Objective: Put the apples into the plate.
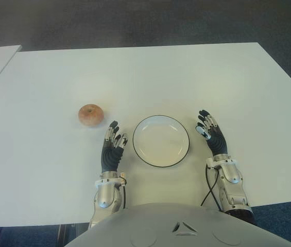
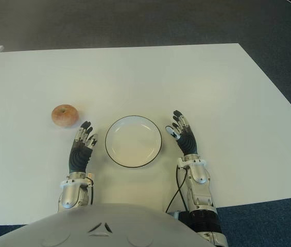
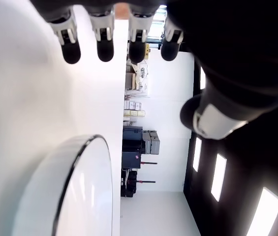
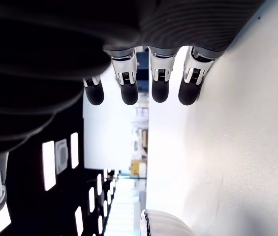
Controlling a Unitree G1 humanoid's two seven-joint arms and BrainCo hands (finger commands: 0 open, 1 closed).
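1. I see a white table (image 1: 135, 72) filling most of my view, dark floor around it.
2. A white plate (image 1: 161, 141) with a dark rim sits on it near the front edge.
3. One apple (image 1: 90, 115) lies at the plate's 10 o'clock, apart from it.

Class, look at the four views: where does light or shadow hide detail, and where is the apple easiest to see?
Eye views: even light, the apple clear on the white table, left of the plate. Left wrist view: table washed out by glare, left hand nearly black. Right wrist view: right hand in dark silhouette, bright table beside it.
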